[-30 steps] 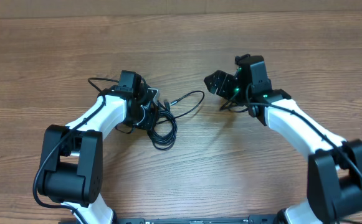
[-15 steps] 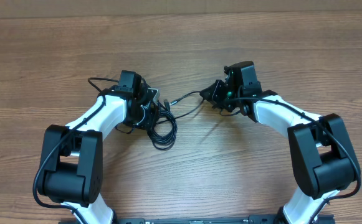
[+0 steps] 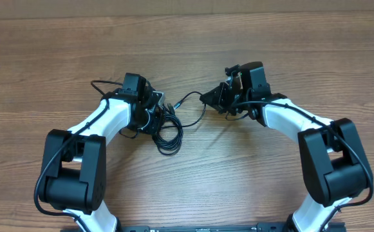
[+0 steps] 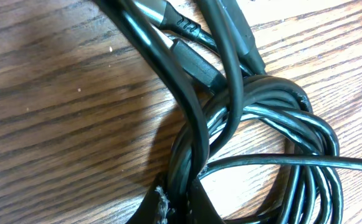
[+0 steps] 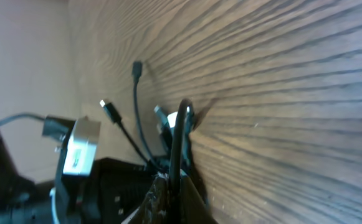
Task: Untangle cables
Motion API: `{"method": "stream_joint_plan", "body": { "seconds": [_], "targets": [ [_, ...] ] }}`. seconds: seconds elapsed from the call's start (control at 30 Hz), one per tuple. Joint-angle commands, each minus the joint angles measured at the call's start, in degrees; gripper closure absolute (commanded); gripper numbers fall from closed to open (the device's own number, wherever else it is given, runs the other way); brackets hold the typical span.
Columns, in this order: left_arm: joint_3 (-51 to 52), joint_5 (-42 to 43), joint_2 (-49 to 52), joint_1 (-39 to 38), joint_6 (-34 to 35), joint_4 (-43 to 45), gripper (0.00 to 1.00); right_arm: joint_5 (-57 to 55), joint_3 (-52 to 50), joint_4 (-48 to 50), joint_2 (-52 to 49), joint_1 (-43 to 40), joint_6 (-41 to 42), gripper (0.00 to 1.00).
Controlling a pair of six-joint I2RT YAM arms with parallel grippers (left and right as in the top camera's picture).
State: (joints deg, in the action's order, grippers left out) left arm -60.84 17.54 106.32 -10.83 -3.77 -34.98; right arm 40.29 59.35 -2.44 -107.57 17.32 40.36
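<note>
A tangle of thin black cables (image 3: 168,132) lies on the wooden table between the arms. My left gripper (image 3: 154,115) sits at the tangle's left side, shut on a few strands. In the left wrist view the coiled cables (image 4: 255,124) and a dark plug (image 4: 196,62) fill the frame, with strands pinched in my left gripper (image 4: 179,208). My right gripper (image 3: 206,98) is shut on a single strand (image 3: 190,100) leading off the tangle's right. In the right wrist view that cable (image 5: 179,134) rises from my right gripper (image 5: 171,190); loose plug tips (image 5: 137,65) stick up beyond.
The wooden table (image 3: 187,38) stretches wide behind and on both sides. The left arm's black and white body (image 5: 75,149) stands close beyond the right gripper. Each arm's own thicker wire (image 3: 106,84) loops by its wrist.
The right gripper moved left to the end of the outlying cable loop and shut on it. The loop now bows out wider. The left gripper stayed put, still shut.
</note>
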Motion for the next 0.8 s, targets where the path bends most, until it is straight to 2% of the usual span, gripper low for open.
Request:
{"method": "stream_joint_plan", "body": {
  "seconds": [0.0,0.23,0.4,0.67,0.77],
  "targets": [
    [1.99,-4.66,2.34,0.31,-0.31,0.55,0.96,3.04,0.68,-0.20,7.04,0.09,-2.95,0.96],
    [1.95,-4.61,2.32,0.31,-0.31,0.52,0.96,1.03,0.68,-3.78,12.72,4.00,-2.67,0.96],
    [-0.35,-3.04,1.40,0.35,-0.33,-2.97,0.96,-8.85,0.68,-10.27,12.70,7.80,-2.67,0.96],
    [-3.13,6.58,-7.45,0.37,0.33,-5.92,0.96,-18.34,0.68,-10.95,12.68,12.26,1.66,0.96],
    [-3.19,6.56,-11.04,0.35,2.78,-5.88,0.96,-18.45,0.68,-10.97,12.68,12.92,2.25,0.96]
  ]
}}
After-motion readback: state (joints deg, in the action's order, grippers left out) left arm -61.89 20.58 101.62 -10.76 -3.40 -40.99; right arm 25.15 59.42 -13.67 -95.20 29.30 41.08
